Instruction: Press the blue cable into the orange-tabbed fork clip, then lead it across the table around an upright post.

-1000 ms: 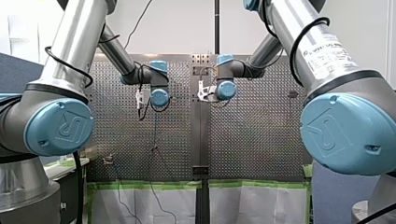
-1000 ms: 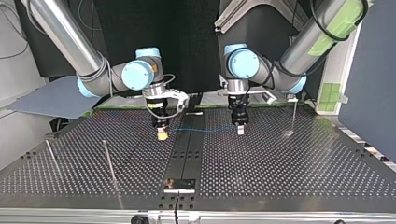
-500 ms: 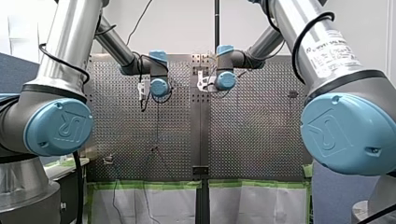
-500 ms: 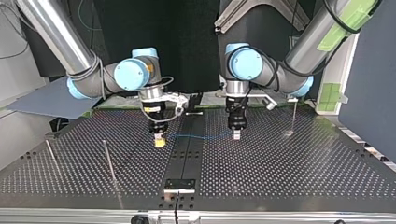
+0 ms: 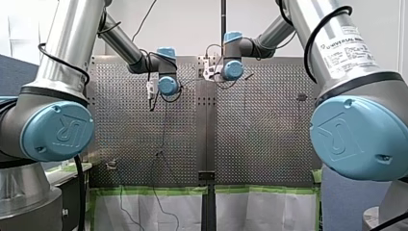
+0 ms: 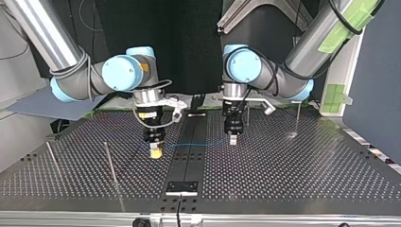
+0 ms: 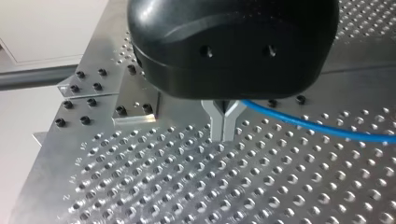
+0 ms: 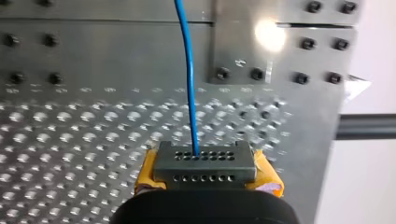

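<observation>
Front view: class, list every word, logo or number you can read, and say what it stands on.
"UNIVERSAL": my right arm's white label; the rest of it is blurred.
"UR": my left arm's blue joint cap and my right arm's blue joint cap.
Nothing else is readable.

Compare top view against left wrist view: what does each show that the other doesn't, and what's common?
Top view only: my right claw with yellow pads, gripping the blue cable too, and thin upright posts on the table.

Left wrist view only: my left claw close up, its metal fingers pressed together, with the cable leaving from behind them to one side. It also shows black bolt heads in the plate.

Both: my left claw, the blue cable running off it, and the perforated table.
</observation>
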Robot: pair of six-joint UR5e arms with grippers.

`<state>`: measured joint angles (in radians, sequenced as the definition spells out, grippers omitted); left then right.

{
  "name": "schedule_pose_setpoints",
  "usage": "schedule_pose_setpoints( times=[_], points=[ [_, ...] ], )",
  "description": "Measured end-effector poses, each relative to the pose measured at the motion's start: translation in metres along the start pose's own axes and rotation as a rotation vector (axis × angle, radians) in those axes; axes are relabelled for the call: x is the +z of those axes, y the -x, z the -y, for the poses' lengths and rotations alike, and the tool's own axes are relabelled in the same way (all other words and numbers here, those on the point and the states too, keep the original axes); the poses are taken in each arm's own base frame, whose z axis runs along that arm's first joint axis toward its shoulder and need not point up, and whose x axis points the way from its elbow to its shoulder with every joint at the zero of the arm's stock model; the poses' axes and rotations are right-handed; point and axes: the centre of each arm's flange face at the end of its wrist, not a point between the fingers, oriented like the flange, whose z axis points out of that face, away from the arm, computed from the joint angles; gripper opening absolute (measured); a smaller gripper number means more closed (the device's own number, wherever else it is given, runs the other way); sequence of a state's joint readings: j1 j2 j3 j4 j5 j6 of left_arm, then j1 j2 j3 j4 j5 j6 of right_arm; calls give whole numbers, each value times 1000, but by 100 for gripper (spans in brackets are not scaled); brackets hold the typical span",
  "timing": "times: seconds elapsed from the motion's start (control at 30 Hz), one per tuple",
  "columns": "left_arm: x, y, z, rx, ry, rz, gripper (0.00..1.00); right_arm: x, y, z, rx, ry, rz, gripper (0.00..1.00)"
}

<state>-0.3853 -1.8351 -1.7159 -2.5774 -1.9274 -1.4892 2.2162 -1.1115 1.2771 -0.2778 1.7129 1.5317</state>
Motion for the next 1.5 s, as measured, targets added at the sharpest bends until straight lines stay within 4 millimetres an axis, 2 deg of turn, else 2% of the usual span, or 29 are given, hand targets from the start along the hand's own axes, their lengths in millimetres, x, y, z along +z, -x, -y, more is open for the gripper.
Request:
schedule_pose_setpoints(
  times=[0.3,0.8,1.27,1.5],
  points=[
    [2,17,15,-23,-24,19,0,-7,-39,-11,14,15,-47,0],
    [0,46,45,-99,-72,57,0,-14,-71,-31,23,55,-77,0],
    [-1,71,67,-192,-122,98,0,-14,-83,-53,26,88,-86,0],
    [3,80,71,-233,-144,114,0,-15,-90,-66,28,108,-93,0]
  ],
)
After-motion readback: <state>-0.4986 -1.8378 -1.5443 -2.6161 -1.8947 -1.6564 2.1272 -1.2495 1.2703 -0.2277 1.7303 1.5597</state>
